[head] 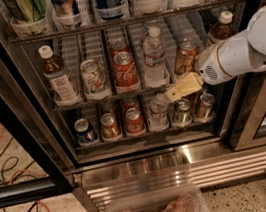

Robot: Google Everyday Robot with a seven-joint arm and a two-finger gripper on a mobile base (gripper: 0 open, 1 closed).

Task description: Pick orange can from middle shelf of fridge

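— Where is the orange can [185,56] sitting?

— It is standing upright on the middle shelf [97,101] of the fridge [21,121], between the clear water bottle [154,56] and a brown white-capped bottle [221,26].

— And the hand [172,94]?

— The hand is hanging at that shelf's front edge, just below the orange can and pointing towards the water bottle. Whether it is spreading or pressing together, I cannot tell.
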